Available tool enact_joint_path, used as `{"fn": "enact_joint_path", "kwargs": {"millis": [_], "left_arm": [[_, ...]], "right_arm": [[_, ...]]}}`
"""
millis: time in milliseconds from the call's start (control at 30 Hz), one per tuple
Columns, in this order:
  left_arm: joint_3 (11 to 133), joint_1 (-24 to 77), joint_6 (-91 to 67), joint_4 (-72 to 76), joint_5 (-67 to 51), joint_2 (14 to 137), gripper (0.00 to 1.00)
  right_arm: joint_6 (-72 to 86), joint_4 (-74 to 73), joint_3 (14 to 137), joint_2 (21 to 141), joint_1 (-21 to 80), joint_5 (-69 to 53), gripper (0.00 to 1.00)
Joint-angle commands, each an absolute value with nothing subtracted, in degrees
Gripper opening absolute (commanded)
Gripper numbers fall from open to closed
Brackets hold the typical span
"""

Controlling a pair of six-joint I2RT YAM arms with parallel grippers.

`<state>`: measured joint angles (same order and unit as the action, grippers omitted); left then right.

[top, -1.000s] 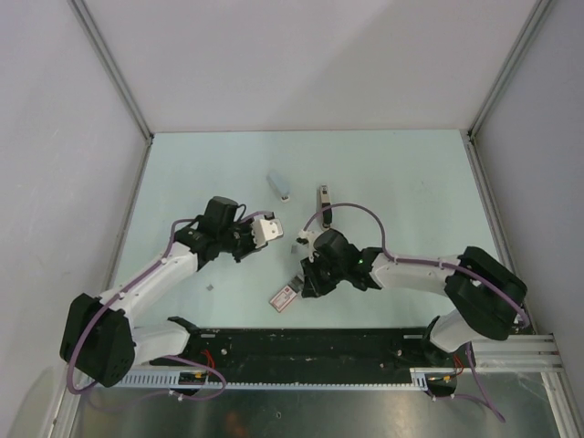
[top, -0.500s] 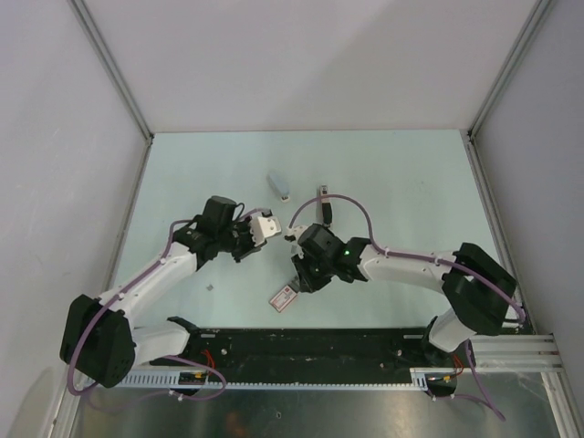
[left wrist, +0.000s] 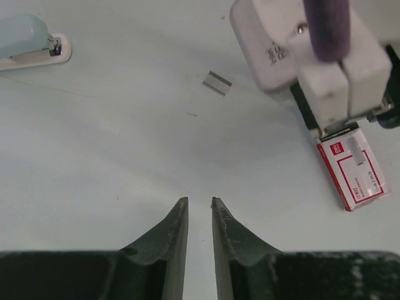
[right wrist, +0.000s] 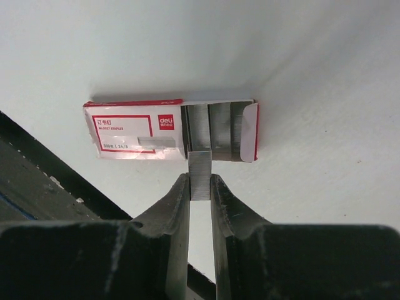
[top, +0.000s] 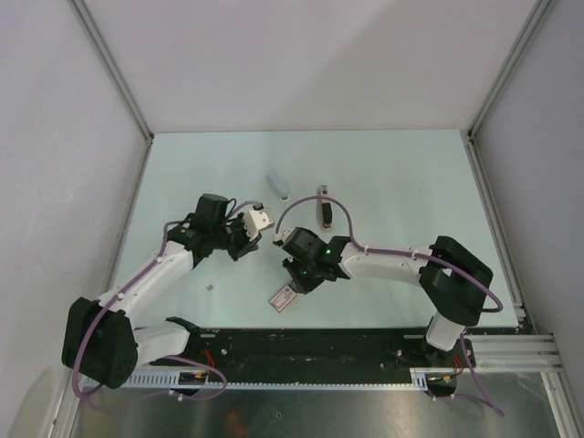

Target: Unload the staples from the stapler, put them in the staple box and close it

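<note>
The stapler [top: 279,185] is light blue and lies shut at the table's middle back, away from both grippers; it also shows in the left wrist view [left wrist: 28,40]. The pink-and-white block [top: 285,297] is an open box of staples [right wrist: 134,131]. My right gripper [right wrist: 200,178] is shut on a short strip of staples [right wrist: 200,169], right at the box's open end with more strips inside. From above it [top: 294,274] hovers over the box. My left gripper [left wrist: 199,200] [top: 265,228] is empty, its jaws a narrow gap apart, left of the right gripper.
A thin dark bar [top: 323,205] lies right of the stapler. A small loose strip of staples [left wrist: 217,82] lies on the table between the stapler and the right gripper. A tiny speck [top: 211,286] lies at the left front. The black base rail runs just below the box.
My right gripper has hardly moved, staying over the box. My left gripper has hardly moved. The box, stapler and bar have not moved.
</note>
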<state>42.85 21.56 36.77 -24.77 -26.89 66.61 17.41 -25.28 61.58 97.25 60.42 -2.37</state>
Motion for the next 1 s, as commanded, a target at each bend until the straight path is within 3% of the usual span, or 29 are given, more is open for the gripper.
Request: {"fn": "enact_joint_path", "kwargs": {"millis": [0,967], "left_arm": [[44.9,21.0,34.5,-24.8,-30.0,65.1,0.26],[43.3,20.7,34.2,-24.8,-31.2,63.4,0.25]], "right_arm": [[16.5,-27.0,65.0,98.9,61.4,0.0,0.06],[13.9,-34.6,73.0,105.9,62.0,0.0,0.14]]}}
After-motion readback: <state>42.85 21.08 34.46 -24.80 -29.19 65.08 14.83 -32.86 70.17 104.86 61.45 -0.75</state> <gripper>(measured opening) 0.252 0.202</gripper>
